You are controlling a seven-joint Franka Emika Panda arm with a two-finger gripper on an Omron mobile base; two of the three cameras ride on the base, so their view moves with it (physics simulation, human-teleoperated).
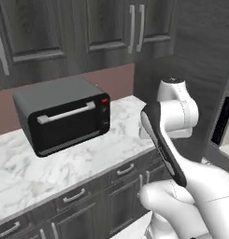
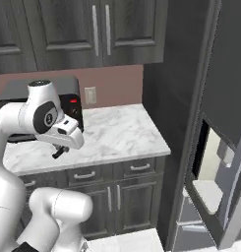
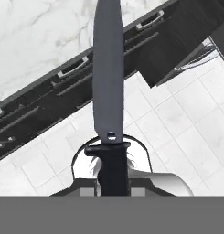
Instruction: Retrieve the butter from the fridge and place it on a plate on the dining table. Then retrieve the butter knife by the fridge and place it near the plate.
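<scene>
One black toaster oven [image 1: 64, 116] with a silver handle sits on the white-grey marble counter [image 1: 22, 172] in the left base view. Dark grey cupboards [image 1: 111, 23] hang above it, and dark drawers [image 1: 74, 196] with silver handles sit under the counter. The white robot arm [image 1: 174, 126] bends in front of the counter's right end.

In the right base view, the arm hides part of the toaster oven. A white wall socket [image 2: 90, 95] is on the brown wall just beside the oven. To the right of the counter stands the tall grey steel fridge [image 2: 215, 147], and its door looks open, with a pale inside showing.

In the hand view, the gripper [image 3: 112, 180] is closed tight on the black handle of the slim dark butter knife [image 3: 109, 73]. The grey blade points away from the hand. Far below it are the counter edge, the drawers and the white tiled floor [image 3: 177, 132].
</scene>
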